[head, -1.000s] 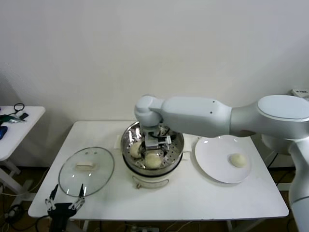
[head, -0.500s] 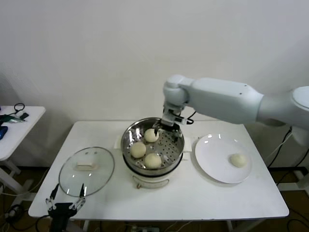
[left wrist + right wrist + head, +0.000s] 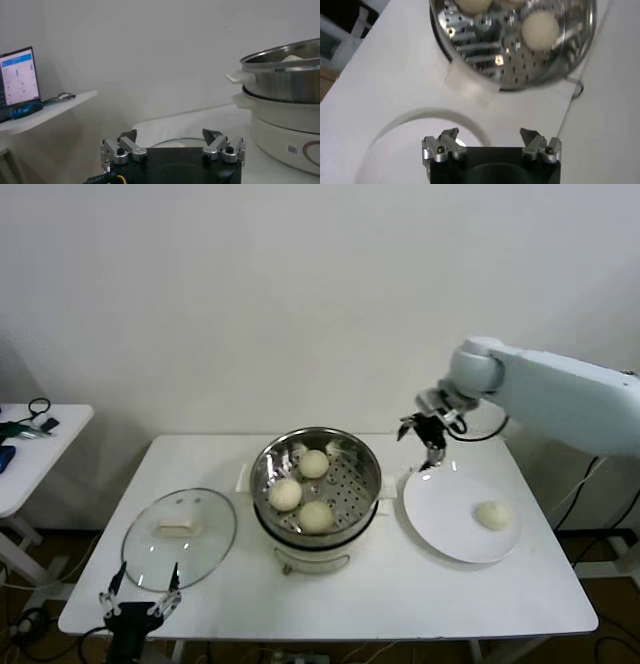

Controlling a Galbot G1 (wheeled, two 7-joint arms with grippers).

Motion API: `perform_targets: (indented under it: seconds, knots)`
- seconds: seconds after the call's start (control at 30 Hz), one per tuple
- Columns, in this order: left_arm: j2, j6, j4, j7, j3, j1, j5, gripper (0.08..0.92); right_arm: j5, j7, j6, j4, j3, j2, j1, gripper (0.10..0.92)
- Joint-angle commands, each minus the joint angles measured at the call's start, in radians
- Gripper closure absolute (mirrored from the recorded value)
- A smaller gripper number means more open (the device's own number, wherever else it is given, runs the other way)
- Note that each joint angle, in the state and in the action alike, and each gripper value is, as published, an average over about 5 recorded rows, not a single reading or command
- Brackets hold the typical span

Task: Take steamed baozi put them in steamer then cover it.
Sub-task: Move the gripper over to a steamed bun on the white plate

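Three cream-white baozi (image 3: 300, 492) lie on the perforated tray of the shiny steel steamer (image 3: 262, 472) at the table's middle. A fourth baozi (image 3: 493, 515) lies on the white plate (image 3: 440, 514) to the right. My right gripper (image 3: 427, 439) is open and empty, above the table between the steamer and the plate's far edge. In the right wrist view the steamer (image 3: 580, 45) shows with baozi (image 3: 540, 28) inside, ahead of the open gripper (image 3: 490, 141). The glass cover (image 3: 178, 537) lies flat on the table at the left. My left gripper (image 3: 138, 598) is open, parked at the table's front left edge.
A side table (image 3: 35, 446) with tools stands at the far left. In the left wrist view the steamer (image 3: 280, 80) rises to one side beyond the open left gripper (image 3: 172, 145), and a screen (image 3: 19, 77) stands on the side table.
My right gripper has left the third baozi in the steamer, lifted out open, and swung right from over the pot to the plate's far edge. The left arm has not moved.
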Motion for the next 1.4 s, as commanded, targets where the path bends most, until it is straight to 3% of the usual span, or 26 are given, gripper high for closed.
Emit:
perform_targets:
  seconds: [0.03,0.6,1.4]
  knots:
    - [-0.003,0.001,0.003,-0.001,-0.001,0.001,0.004,0.177,-0.111,-0.022,-0.062,-0.092,0.146,-0.198,-0.200,0.203]
    - [-0.023,0.006,0.009,-0.003,0.005,-0.001,0.030,0.177,-0.405,-0.033,0.031,-0.297,0.460,-0.147,-0.548,0.203]
    - [-0.033,0.007,0.027,-0.002,0.003,-0.004,0.041,0.177,-0.452,-0.021,0.051,-0.450,0.520,0.004,-0.571,0.203]
